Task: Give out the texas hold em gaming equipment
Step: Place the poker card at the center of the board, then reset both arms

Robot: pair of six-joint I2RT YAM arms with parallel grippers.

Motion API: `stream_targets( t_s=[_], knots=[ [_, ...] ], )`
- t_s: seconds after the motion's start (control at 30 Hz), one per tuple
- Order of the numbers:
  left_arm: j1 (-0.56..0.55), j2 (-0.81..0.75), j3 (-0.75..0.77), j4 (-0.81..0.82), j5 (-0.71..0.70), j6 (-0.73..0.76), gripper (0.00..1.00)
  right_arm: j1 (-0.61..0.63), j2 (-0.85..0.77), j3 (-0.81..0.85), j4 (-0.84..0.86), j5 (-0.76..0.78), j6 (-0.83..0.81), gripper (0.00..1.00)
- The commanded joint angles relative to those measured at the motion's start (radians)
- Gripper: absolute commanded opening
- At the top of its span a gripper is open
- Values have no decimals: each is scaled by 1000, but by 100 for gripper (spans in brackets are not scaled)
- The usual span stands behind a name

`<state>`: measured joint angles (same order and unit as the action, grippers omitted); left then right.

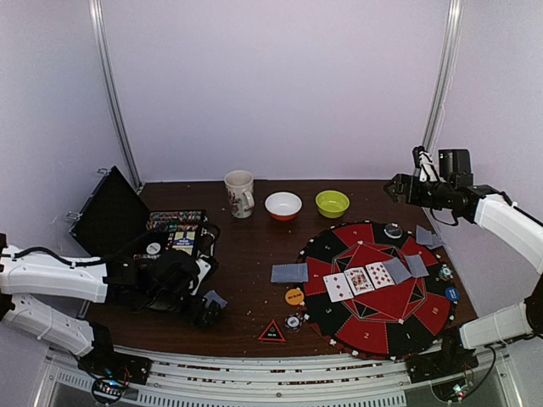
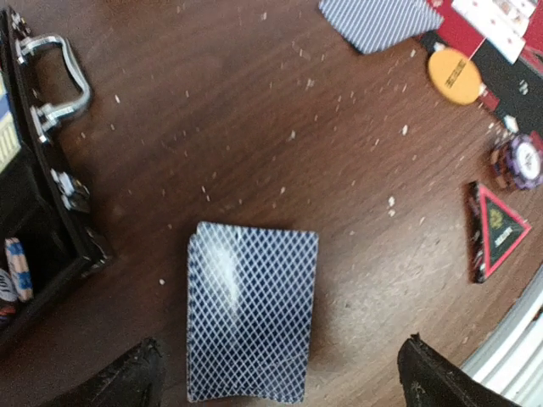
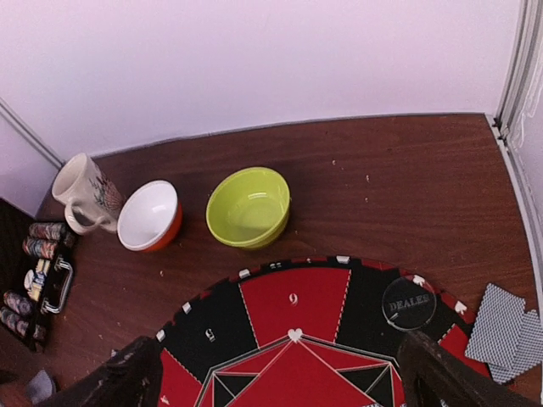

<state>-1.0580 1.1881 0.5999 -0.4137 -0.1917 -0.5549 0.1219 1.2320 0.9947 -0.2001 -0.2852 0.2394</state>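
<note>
Black fingers of the left gripper stand wide on both sides of the blue-grey diamond-backed deck of playing cards. The deck lies flat on the brown wooden desk, near and left, and it is not held.

Largest on the desk is the round red-and-black felt game mat at the right, with three face-up cards in its middle. Next is the open black chip case at the left. Between them lie smaller things: a face-down card pair, an orange round disc and a black triangular marker edged red.

The right gripper hangs over the far part of the mat, its jaws wide and empty.

I think the danger is at the deck. If the jaws close too low, they may take many cards instead of few, or push the stack so that it fans out. A slanted lift could also drop cards beside the case.
</note>
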Motion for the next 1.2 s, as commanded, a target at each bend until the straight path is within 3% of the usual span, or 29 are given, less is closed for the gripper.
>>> stream_targets(
  t_s=[0.0,0.17,0.27,0.37,0.47,0.63,0.8,0.97,1.17],
  knots=[
    [-3,-107,145,8,-100,84,98,-25,-9,37,74,11,-8,100],
    [59,-100,320,112,-507,179,98,-119,-25,-31,233,-1,50,100],
    [272,-105,344,211,-520,221,98,-192,-58,-143,420,15,116,100],
    [507,-176,224,428,-557,270,98,-226,-109,-308,643,133,106,100],
    [621,-241,71,679,-652,372,98,-241,-118,-430,792,210,67,100],
    [730,-273,-204,1064,-751,515,98,-243,-42,-596,1066,215,38,100],
    [787,-218,-385,1315,-751,571,98,-243,81,-680,1286,208,20,100],
    [793,-102,-486,1485,-643,604,98,-232,73,-730,1286,228,-4,100],
    [796,162,-543,1883,-552,686,98,-218,176,-754,1400,201,-43,100]
  ],
)
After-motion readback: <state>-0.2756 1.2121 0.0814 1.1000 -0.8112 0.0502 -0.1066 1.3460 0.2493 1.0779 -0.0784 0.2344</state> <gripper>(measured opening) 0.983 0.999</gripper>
